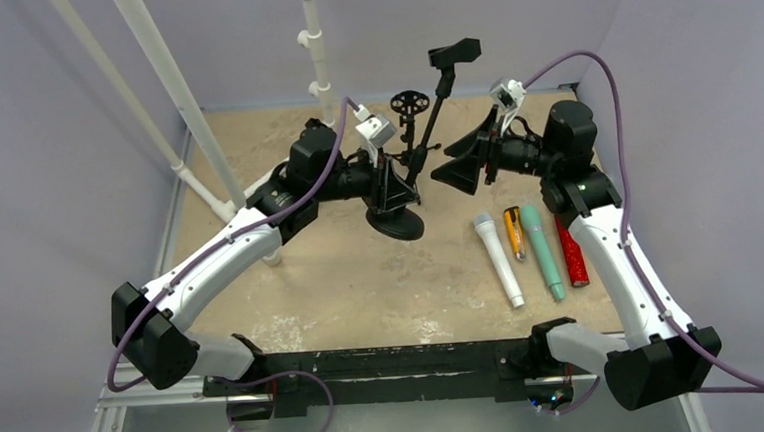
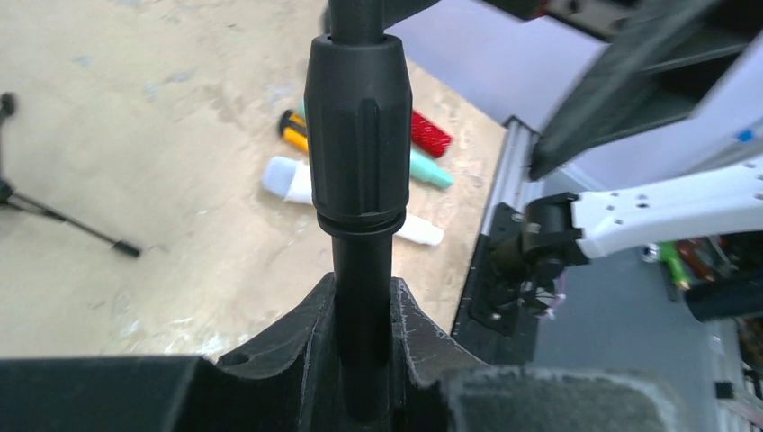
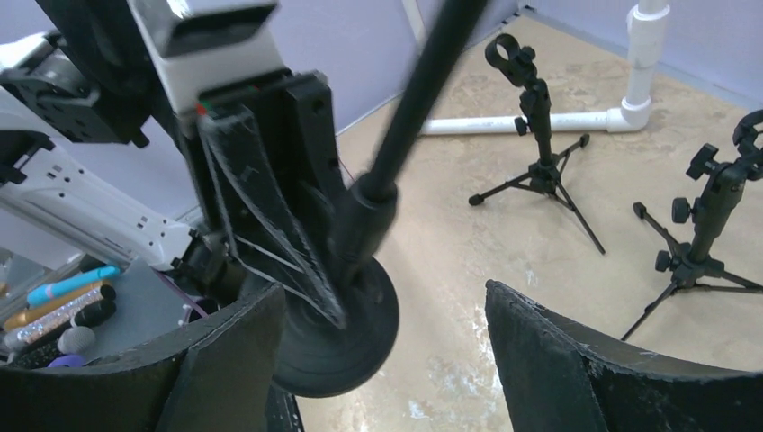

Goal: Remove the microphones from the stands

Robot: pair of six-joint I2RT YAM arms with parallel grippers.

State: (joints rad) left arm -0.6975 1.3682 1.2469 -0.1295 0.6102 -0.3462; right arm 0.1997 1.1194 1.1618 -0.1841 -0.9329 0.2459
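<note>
Stand pole [image 1: 429, 123] leaning up and rightward

In front of the stand [image 1: 395, 223] the desk [image 1: 362, 287] is bare, and a hand could pass there. To the right of the stand, three microphones [image 1: 542, 251] and a yellow utility knife lie side by side and block the low way. Just behind the stand is a small tripod [image 1: 409, 104]. To its left, the left arm [image 1: 259, 229] and the white pipes [image 1: 163, 64] close that side.

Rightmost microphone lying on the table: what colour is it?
The microphone is red, with a slightly sparkly look; the top external view shows it best.
</note>
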